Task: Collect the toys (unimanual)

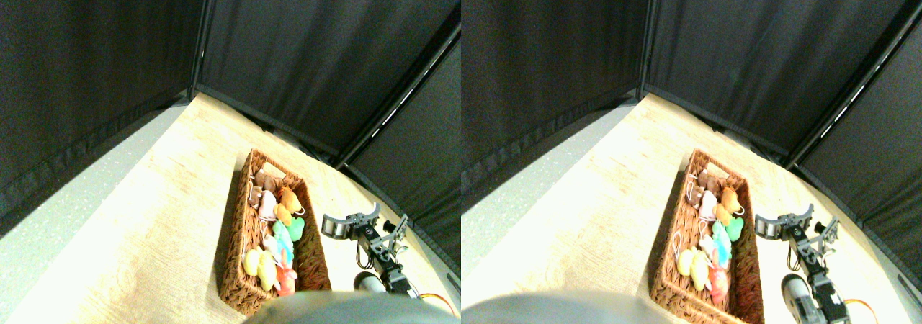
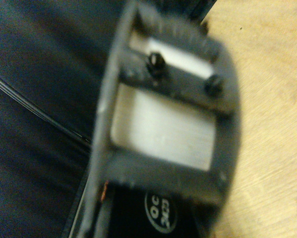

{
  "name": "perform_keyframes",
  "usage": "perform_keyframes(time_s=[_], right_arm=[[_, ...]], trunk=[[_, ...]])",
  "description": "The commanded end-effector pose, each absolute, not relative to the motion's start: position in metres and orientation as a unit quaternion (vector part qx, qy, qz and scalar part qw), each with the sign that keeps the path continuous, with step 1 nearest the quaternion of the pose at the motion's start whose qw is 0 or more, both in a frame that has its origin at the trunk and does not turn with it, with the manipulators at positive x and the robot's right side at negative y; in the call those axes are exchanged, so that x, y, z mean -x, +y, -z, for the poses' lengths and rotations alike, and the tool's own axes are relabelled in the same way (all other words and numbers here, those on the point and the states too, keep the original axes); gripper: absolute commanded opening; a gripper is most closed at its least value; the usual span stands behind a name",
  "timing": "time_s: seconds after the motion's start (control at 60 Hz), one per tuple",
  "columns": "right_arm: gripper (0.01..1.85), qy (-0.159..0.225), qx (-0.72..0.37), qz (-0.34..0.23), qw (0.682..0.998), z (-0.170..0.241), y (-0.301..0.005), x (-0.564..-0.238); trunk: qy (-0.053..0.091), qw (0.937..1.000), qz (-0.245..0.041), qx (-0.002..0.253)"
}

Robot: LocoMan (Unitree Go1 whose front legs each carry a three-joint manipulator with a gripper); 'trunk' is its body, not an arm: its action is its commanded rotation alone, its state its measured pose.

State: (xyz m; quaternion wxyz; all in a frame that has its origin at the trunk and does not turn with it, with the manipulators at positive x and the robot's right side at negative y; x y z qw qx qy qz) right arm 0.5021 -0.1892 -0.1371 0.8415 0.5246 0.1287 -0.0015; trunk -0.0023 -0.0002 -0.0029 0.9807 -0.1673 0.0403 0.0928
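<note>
my hand (image 1: 374, 222) sits wide open, empty, beside the basket (image 1: 238, 266) — toys (image 1: 277, 234) inside look soft, light; i'd pinch a plush body.

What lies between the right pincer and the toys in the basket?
In the stereo pair view, only the basket's woven right wall and bare wooden floor separate the right pincer from the toys.

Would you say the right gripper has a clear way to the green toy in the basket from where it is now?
Probably yes. The right gripper hangs just outside the basket, beside the green toy. Only the low wicker wall lies between them, so it would need to lift over that.
</note>
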Motion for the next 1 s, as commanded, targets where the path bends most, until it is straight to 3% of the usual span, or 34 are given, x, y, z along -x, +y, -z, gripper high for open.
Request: perform_keyframes(time_s=[0.017,0.05,0.083,0.383,0.5,0.583,0.833,1.0], right_arm=[[0.52,0.087,-0.534,0.006,0.841,0.135,-0.211,-0.505],[0.19,0.052,-0.506,0.033,0.860,0.133,-0.219,-0.501],[0.06,0.040,-0.509,0.029,0.860,0.133,-0.228,-0.499],[0.06,-0.029,-0.489,0.082,0.868,0.143,-0.256,-0.464],[0.06,-0.037,-0.515,0.112,0.849,0.148,-0.263,-0.450],[0.06,-0.045,-0.498,0.134,0.855,0.152,-0.267,-0.441],[0.06,-0.053,-0.536,0.139,0.831,0.164,-0.276,-0.421],[0.06,-0.061,-0.535,0.142,0.831,0.164,-0.279,-0.416]], trunk=[[0.046,0.9849,-0.071,0.151],[0.047,0.9857,-0.067,0.147],[0.048,0.9865,-0.062,0.144],[0.053,0.9927,-0.023,0.106],[0.055,0.9941,-0.011,0.092],[0.055,0.9951,-0.002,0.082],[0.052,0.9965,0.011,0.064],[0.053,0.9966,0.022,0.059]])
